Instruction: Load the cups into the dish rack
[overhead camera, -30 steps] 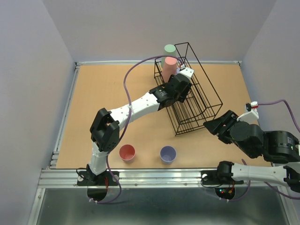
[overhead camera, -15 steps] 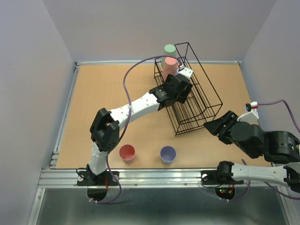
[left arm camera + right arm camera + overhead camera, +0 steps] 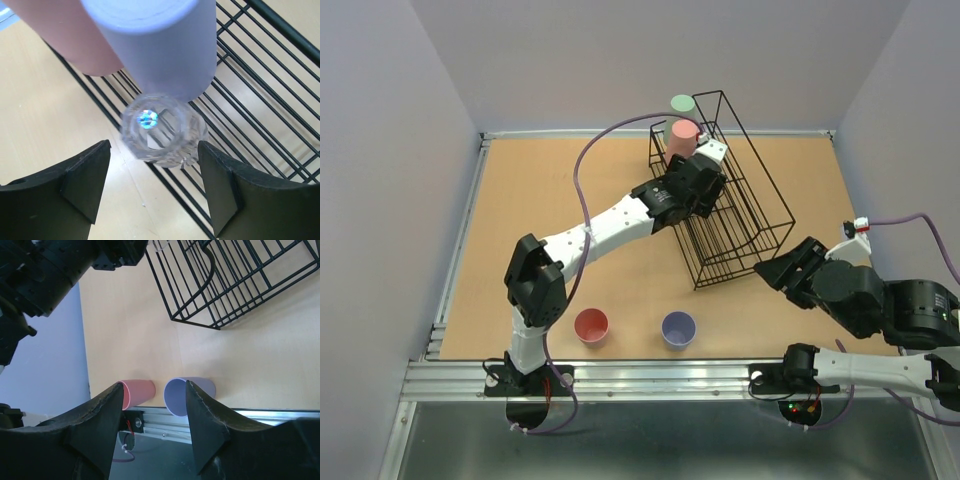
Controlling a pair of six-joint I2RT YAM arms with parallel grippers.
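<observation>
On the table's point(image 3: 550, 220) far side, the black wire dish rack point(image 3: 745, 215) carries an upside-down lavender cup point(image 3: 160, 45) beside a salmon cup point(image 3: 65, 40), then the small clear cup point(image 3: 162, 131), below my released left pincer point(image 3: 152, 165); my right pincer point(image 3: 154, 385) gapes too.

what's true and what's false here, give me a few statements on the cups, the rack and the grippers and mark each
1. A salmon-red cup and a lavender-blue cup stand on the table near the arm bases. True.
2. The right gripper holds a cup. False: it is open and empty.
3. The clear cup sits on the dish rack wires, between the open fingers of the left gripper. True.
4. The pale green cup is on the table. False: it is at the rack's far end.
</observation>
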